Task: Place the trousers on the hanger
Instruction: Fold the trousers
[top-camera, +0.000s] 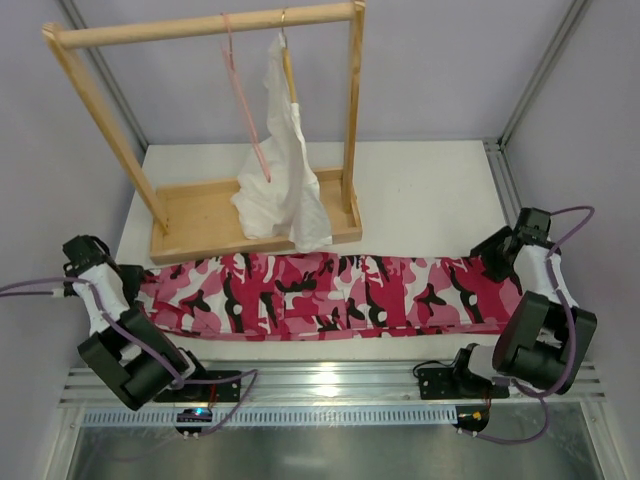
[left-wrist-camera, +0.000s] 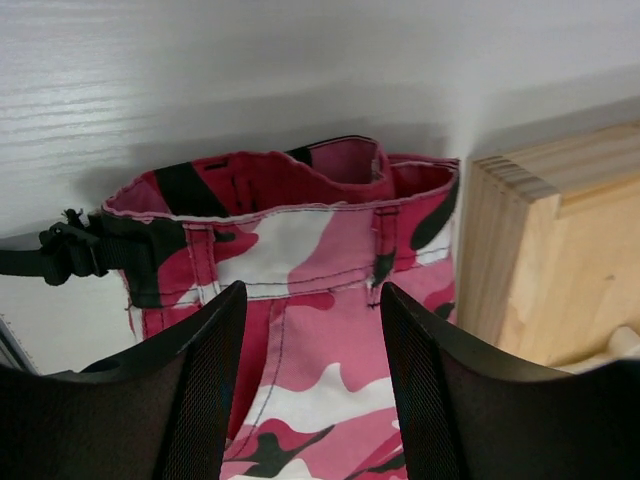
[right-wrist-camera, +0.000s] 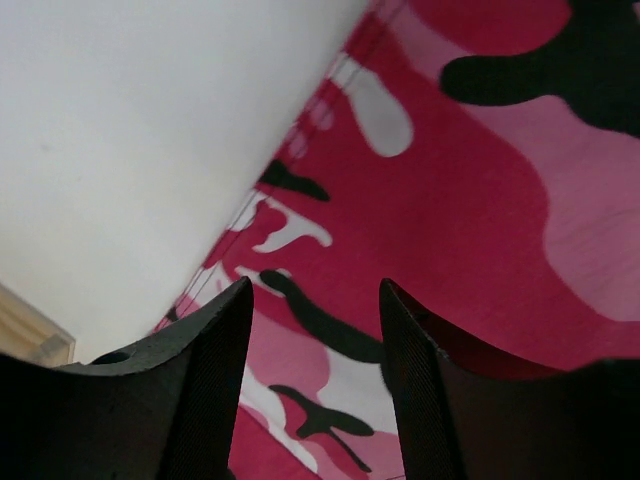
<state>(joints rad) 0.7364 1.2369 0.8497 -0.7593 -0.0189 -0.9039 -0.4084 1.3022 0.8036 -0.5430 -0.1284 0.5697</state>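
Note:
The pink, white and black camouflage trousers (top-camera: 320, 295) lie stretched flat across the table in front of the rack. The left wrist view shows their waistband end (left-wrist-camera: 300, 230), and the right wrist view shows a leg end (right-wrist-camera: 480, 200). My left gripper (top-camera: 128, 287) (left-wrist-camera: 310, 295) hovers open over the waistband with nothing between its fingers. At the opposite end, my right gripper (top-camera: 492, 256) (right-wrist-camera: 315, 290) is open just above the cloth, gripping nothing. The thin pink hanger (top-camera: 245, 100) hangs bare from the rack's top bar.
A wooden rack (top-camera: 250, 215) stands behind the trousers, and its base block (left-wrist-camera: 560, 250) is close to the waistband. A white garment (top-camera: 280, 170) hangs from a tan wooden hanger (top-camera: 288, 60) next to the pink one. Bare white table (top-camera: 420, 190) lies at the back right.

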